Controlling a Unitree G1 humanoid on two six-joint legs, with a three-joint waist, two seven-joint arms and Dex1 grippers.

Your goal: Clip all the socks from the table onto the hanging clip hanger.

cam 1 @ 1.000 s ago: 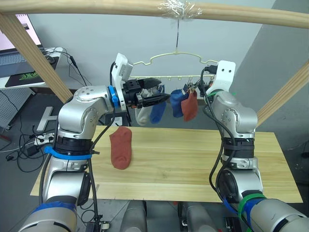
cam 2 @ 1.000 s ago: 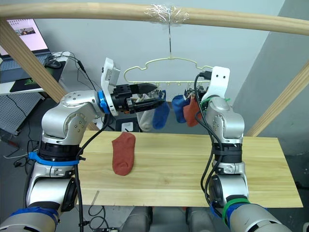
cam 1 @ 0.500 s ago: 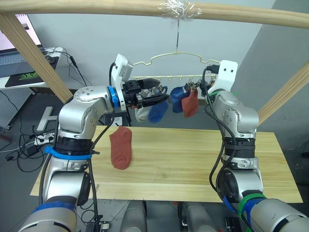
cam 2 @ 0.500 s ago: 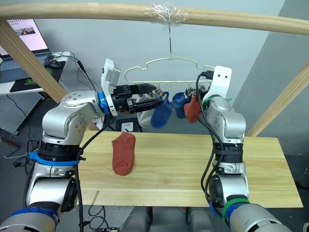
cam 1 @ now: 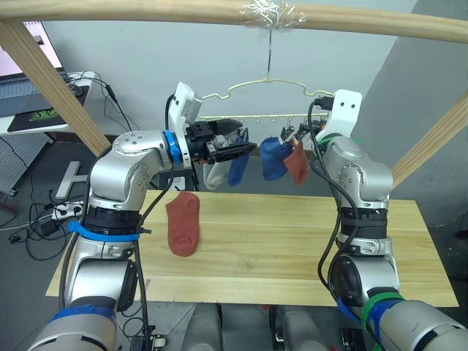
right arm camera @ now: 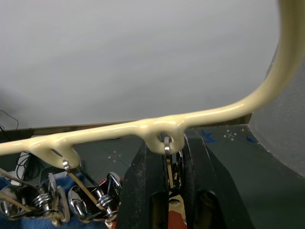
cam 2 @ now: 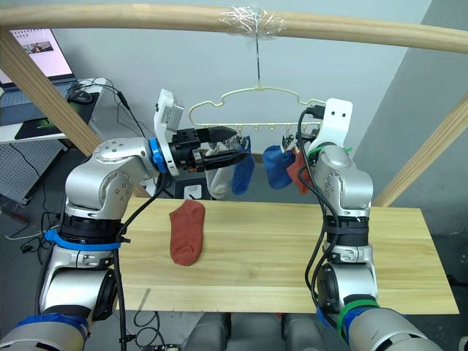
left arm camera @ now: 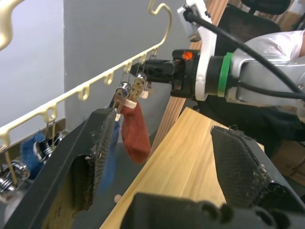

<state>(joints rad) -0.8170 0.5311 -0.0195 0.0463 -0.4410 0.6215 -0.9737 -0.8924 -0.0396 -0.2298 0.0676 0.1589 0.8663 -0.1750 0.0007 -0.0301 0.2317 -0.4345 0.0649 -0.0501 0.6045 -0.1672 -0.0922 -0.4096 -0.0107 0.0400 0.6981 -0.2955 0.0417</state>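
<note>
- The table (cam 1: 292, 241) lies under the hanger and carries one rust-red sock (cam 1: 183, 223), flat, below the hanger's left end; this is the one sock I can see left to clip
- The hanger (cam 1: 256, 99) hangs by its hook from the wooden pole (cam 1: 219, 11) overhead
- Four socks are already clipped to the hanger: a light grey sock (cam 1: 214, 175) and a blue sock (cam 1: 238, 170) toward its left end, another blue sock (cam 1: 275, 157) and a rust-red hanging sock (cam 1: 297, 162) toward its right; by my count the job is mostly done
- The left gripper (cam 1: 245, 148) is beside the hanger's left socks, fingers spread wide and holding nothing
- The right gripper (right arm camera: 167, 176) is at the hanger's right end, fingers pinched close around a clip (right arm camera: 167, 157)
</note>
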